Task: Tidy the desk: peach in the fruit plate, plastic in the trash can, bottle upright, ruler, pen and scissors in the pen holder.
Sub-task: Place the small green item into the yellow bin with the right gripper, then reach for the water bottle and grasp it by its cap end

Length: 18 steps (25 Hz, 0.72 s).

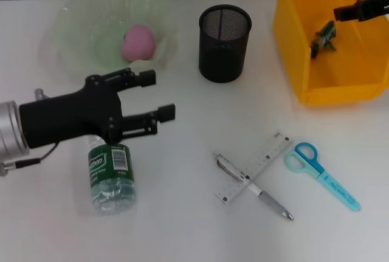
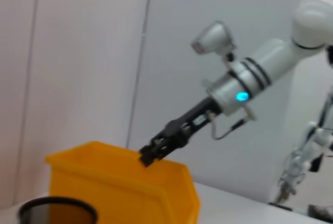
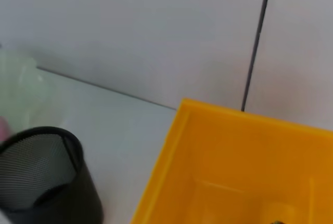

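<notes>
– Where is everything?
– The pink peach (image 1: 138, 42) sits in the green plate (image 1: 79, 25). The bottle (image 1: 110, 177) lies flat. The ruler (image 1: 255, 165) crosses the pen (image 1: 267, 199), scissors (image 1: 322, 174) beside. Plastic (image 1: 324, 37) is in the yellow bin (image 1: 292, 37). The black holder (image 1: 224, 43) stands upright.

Right hand (image 2: 148, 156) (black-fingered) over yellow trash can (image 2: 130, 187), mesh pen holder (image 2: 57, 211) beside.
</notes>
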Tool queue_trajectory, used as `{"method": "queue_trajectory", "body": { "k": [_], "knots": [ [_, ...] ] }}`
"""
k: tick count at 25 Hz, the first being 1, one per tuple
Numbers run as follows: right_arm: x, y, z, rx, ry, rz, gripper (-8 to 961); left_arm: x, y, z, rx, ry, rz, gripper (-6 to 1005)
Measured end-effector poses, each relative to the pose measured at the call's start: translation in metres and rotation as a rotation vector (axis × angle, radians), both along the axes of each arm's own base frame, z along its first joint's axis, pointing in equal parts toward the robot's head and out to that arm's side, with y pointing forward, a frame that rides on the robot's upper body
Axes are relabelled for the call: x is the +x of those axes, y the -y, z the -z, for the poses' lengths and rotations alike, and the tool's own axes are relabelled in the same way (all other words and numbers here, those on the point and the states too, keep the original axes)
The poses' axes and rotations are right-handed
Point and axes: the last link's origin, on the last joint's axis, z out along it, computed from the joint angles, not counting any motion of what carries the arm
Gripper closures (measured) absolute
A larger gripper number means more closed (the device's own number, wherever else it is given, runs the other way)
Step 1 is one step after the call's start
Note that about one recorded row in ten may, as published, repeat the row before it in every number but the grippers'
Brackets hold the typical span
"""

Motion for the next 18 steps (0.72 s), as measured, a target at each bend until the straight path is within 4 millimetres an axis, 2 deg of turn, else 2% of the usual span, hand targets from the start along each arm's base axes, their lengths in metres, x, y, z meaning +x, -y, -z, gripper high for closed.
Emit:
{"method": "queue_trajectory", "body": {
  "k": [2, 4, 7, 9, 11, 12, 15, 18],
  "knots": [
    [-0.003, 0.007, -0.003, 0.001, -0.034, -0.028, 549, 0.001, -0.002, -0.003, 0.0, -0.014, -0.029, 204],
    [-0.004, 0.019, -0.007, 0.001, -0.074, -0.075, 465, 0.007, -0.008, -0.019, 0.007, -0.119, -0.181, 204],
    [-0.008, 0.049, -0.002, -0.04, -0.153, -0.216, 340, 0.01, -0.008, -0.025, 0.023, -0.156, -0.218, 205],
    [-0.005, 0.07, 0.004, -0.068, -0.198, -0.315, 289, 0.024, -0.005, -0.042, 0.057, -0.244, -0.37, 205],
    [0.001, 0.09, 0.009, -0.082, -0.239, -0.397, 237, 0.035, -0.003, -0.049, 0.037, -0.302, -0.469, 206],
    [0.004, 0.102, 0.013, -0.087, -0.265, -0.448, 212, 0.042, -0.002, -0.049, -0.003, -0.336, -0.538, 206],
    [0.013, 0.124, 0.022, -0.102, -0.332, -0.533, 135, 0.048, -0.004, -0.046, -0.046, -0.356, -0.589, 206],
    [0.026, 0.142, 0.031, -0.141, -0.382, -0.565, 123, 0.053, -0.019, -0.041, -0.126, -0.401, -0.728, 207]
  ]
}}
